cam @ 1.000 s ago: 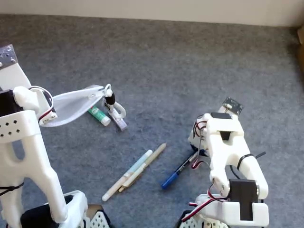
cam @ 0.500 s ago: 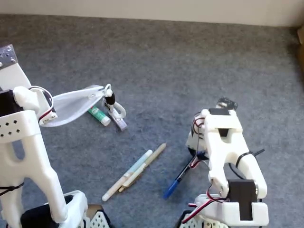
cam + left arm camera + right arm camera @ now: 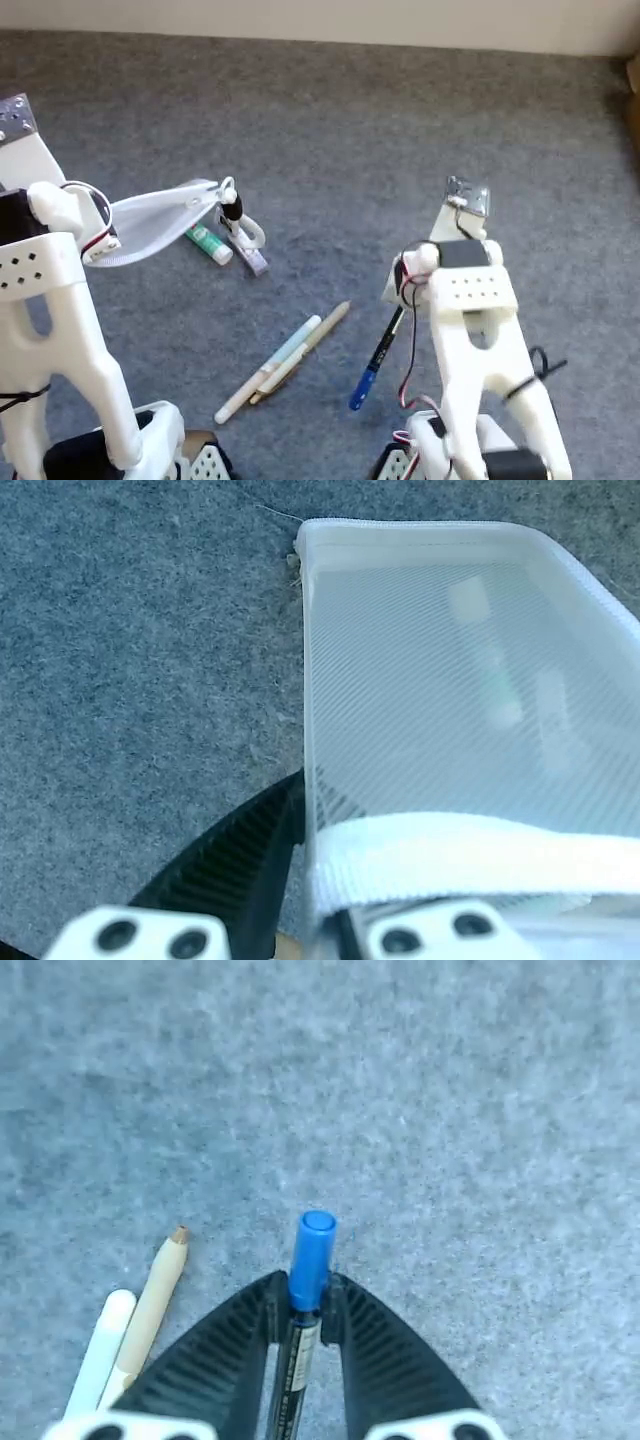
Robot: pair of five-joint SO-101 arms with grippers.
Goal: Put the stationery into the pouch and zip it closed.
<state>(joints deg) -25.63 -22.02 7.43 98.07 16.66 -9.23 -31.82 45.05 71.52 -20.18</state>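
Observation:
My left gripper (image 3: 305, 830) is shut on one end of the white mesh pouch (image 3: 450, 700), which it holds off the carpet at the left (image 3: 160, 220). My right gripper (image 3: 303, 1295) is shut on a blue-capped pen (image 3: 311, 1250). That pen (image 3: 378, 360) hangs tilted above the carpet, cap end lowest, under the right gripper (image 3: 398, 315). A white pen (image 3: 270, 368) and a beige pencil (image 3: 315, 335) lie side by side on the carpet, left of the blue pen. A green glue stick (image 3: 208, 243) lies just below the pouch's free end.
A black-capped item (image 3: 232, 208) and a clear purple-tipped piece (image 3: 250, 255) lie beside the glue stick. Grey carpet (image 3: 380, 130) covers the whole work area. The white pen (image 3: 100, 1350) and pencil (image 3: 155, 1295) lie close beside my right gripper.
My right arm has risen with the blue pen, which has left the carpet and now hangs tilted. The left arm and pouch have not moved.

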